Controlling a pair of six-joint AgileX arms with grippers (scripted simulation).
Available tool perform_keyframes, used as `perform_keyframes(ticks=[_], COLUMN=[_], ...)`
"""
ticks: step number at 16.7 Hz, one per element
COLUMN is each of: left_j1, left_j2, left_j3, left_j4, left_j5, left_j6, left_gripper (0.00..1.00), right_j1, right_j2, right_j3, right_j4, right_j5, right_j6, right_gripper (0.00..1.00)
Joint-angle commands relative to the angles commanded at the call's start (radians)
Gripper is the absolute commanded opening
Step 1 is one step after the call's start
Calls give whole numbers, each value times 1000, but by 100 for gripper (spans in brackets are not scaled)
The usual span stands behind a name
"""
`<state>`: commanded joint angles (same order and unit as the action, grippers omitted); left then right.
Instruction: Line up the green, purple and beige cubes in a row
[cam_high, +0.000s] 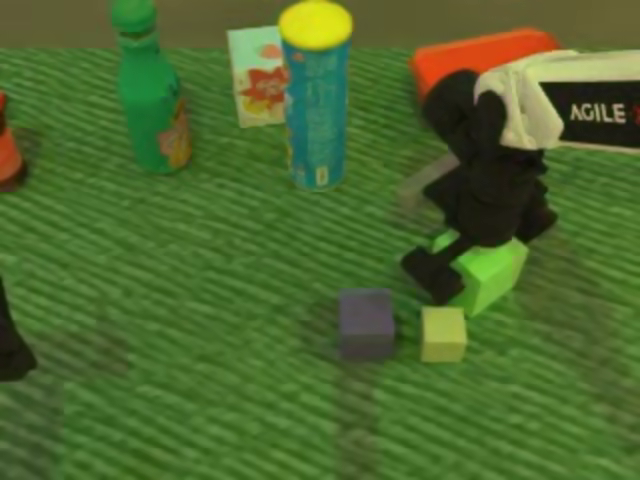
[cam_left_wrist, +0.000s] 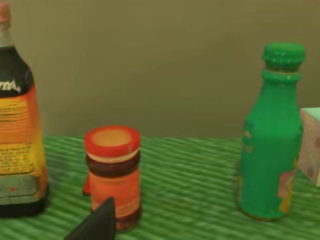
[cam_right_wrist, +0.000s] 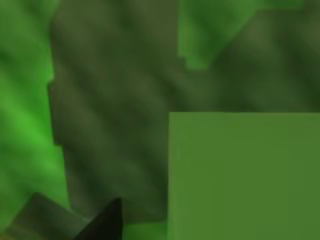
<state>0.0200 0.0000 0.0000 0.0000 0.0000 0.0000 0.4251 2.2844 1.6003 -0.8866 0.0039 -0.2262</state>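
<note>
Straddling green cube (cam_high: 492, 275), right gripper (cam_high: 475, 265) looks open, not yet clamped on its side faces, right of beige cube (cam_high: 443, 334) and purple cube (cam_high: 366, 322). Cube judged rigid, light, matte; flat opposite faces suit hold. Left gripper (cam_high: 12, 350) parked at table's left edge, state unclear.

Light is even and soft across the green mat (cam_high: 200, 400), with no glare. Faint dark smudges of shadow lie on it near its left edge and below the purple cube (cam_high: 366, 322). A heavier shadow sits under the right gripper (cam_high: 470, 262) beside the green cube (cam_high: 490, 275). All three views are blurred. The right wrist view is dim and murky, the green cube (cam_right_wrist: 245, 175) filling much of it.
</note>
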Motion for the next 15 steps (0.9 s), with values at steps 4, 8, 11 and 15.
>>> perform_keyframes(ticks=[4,8,11,15], left_j1=[0,0,0,0], left_j2=[0,0,0,0], left_j3=[0,0,0,0], left_j4=[0,0,0,0], left_j5=[0,0,0,0], left_j6=[0,0,0,0], left_gripper=[100,100,100,100], right_j1=[0,0,0,0], right_j2=[0,0,0,0], right_j3=[0,0,0,0], right_j4=[0,0,0,0], right_j5=[0,0,0,0], right_j6=[0,0,0,0], right_gripper=[47,17,0,0])
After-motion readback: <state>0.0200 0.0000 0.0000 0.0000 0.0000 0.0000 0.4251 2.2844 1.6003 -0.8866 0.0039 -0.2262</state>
